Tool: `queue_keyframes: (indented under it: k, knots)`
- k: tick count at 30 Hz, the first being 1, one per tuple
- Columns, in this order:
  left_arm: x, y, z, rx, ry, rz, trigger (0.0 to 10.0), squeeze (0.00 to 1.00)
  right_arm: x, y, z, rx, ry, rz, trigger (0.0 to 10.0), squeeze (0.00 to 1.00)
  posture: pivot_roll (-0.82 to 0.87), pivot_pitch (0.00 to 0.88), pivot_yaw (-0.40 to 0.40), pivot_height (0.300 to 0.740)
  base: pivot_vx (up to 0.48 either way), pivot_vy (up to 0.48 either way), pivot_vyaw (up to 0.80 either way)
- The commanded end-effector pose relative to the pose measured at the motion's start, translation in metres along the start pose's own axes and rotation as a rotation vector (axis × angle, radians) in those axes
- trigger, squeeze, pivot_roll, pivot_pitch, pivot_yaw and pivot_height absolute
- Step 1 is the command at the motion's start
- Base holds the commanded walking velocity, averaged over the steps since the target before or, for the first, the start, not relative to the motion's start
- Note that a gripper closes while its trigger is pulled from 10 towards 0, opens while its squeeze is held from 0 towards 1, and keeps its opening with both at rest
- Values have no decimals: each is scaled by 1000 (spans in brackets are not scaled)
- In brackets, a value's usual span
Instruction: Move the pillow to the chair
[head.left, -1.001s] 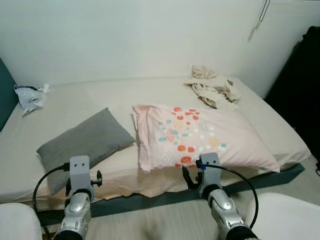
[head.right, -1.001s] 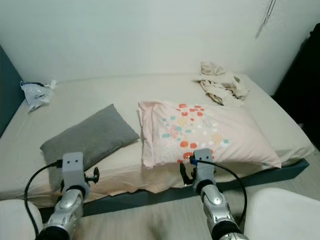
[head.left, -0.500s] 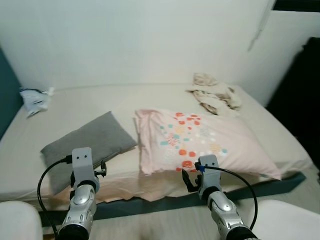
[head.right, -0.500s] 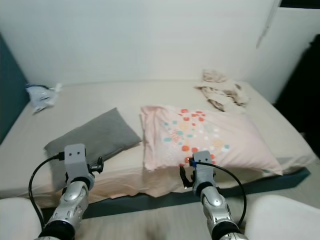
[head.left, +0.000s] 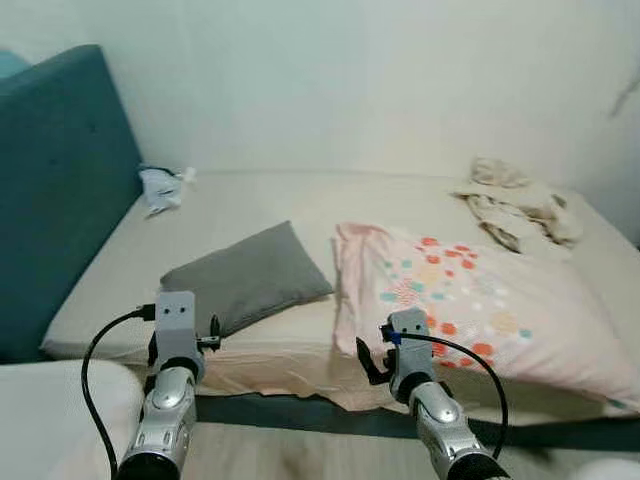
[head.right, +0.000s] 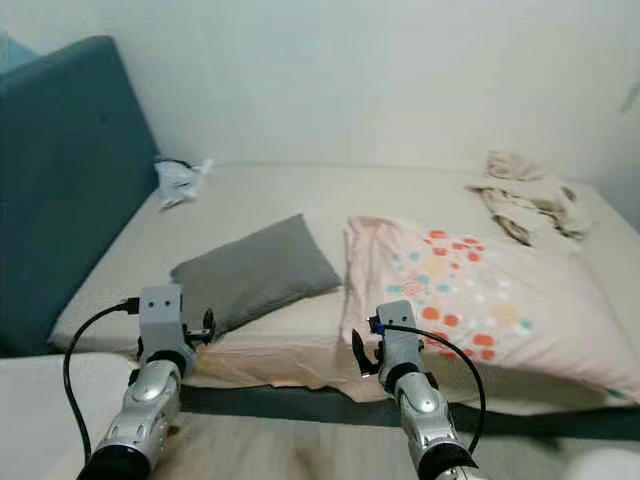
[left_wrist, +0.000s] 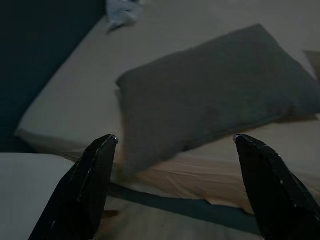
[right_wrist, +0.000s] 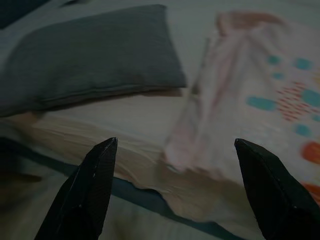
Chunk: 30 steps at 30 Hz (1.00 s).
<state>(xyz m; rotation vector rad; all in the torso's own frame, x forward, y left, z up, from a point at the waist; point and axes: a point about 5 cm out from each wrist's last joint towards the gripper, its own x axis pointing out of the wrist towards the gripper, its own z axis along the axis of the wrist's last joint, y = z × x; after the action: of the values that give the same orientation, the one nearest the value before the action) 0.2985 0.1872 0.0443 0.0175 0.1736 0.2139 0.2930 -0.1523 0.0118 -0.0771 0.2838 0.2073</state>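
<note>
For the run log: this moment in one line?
stage: approach | left gripper: open, before grey pillow | right gripper: open, near pink pillow | held: nothing

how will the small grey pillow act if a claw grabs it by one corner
The small grey fabric pillow looks soft and thin, so it would probably sag and dangle from a corner. It seems light for its size. Its woven cover looks grippy rather than slippery, and the left claw is open wide before it.

You have both arms raised forward, left gripper (left_wrist: 175, 187) at 7 o'clock, right gripper (right_wrist: 175, 187) at 5 o'clock, fingers spread wide, holding nothing.
</note>
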Motion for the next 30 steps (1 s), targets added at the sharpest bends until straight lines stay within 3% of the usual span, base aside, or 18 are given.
queue_keyframes:
  k: [1, 24, 30]
  knots:
    - [-1, 0, -1, -3, 12, 7, 10000, 0, 0, 2, 0, 11, -13, -3, 10000, 0, 28, 17, -7, 740, 0, 0, 800]
    - [-2, 0, 4, 15, 5, 7, 10000, 0, -3, 4, -3, 14, -10, -9, 10000, 0, 18, 41, 0, 740, 0, 0, 800]
    - [-1, 1, 5, 14, 6, 13, 10000, 0, -3, 1, 0, 18, -33, -13, 10000, 0, 17, 43, -2, 740, 0, 0, 0]
